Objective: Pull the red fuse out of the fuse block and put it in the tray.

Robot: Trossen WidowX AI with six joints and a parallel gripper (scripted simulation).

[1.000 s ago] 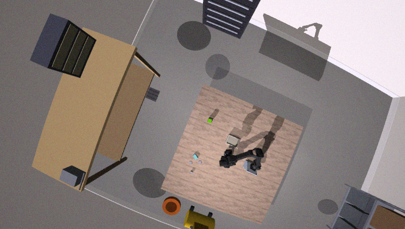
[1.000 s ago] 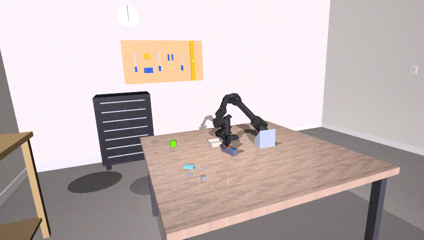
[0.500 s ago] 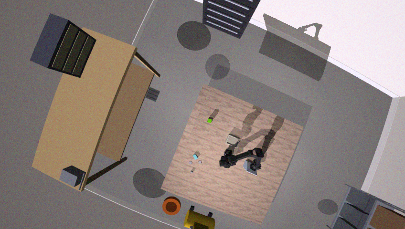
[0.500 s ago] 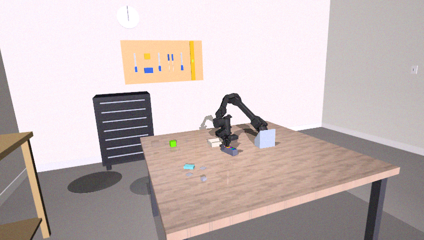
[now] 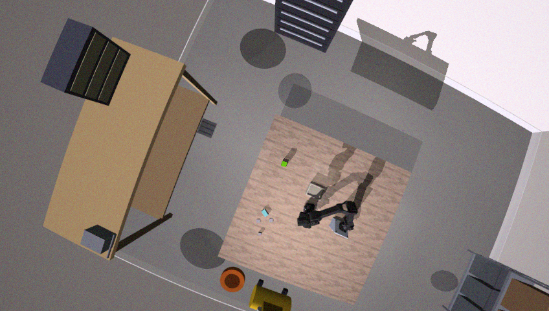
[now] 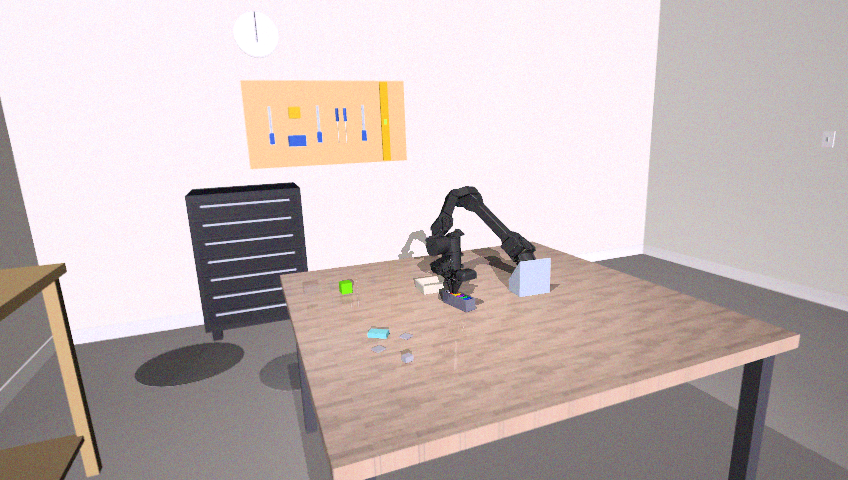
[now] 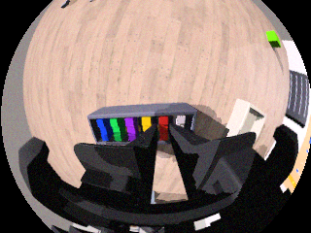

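Observation:
The red fuse (image 7: 163, 127) sits in the dark grey fuse block (image 7: 141, 111) (image 6: 457, 302), between the yellow fuse (image 7: 146, 122) and the white fuse (image 7: 181, 120). Blue (image 7: 101, 130), green (image 7: 116, 129) and purple (image 7: 130, 128) fuses sit farther left. My gripper (image 7: 162, 127) (image 6: 452, 290) points down at the block, its fingers a narrow gap apart, one on each side of the red fuse as seen from the wrist. I cannot tell any contact. The cream tray (image 7: 237, 116) (image 6: 429, 288) stands right of the block in the wrist view. The arm hides the block in the top view.
A light blue wedge-shaped object (image 6: 533, 277) stands by the arm's base. A green cube (image 5: 284, 163) (image 6: 345, 287) (image 7: 272, 36) stands beyond the tray. A cyan block (image 5: 265, 212) (image 6: 378, 333) and several small grey pieces lie farther off on the table.

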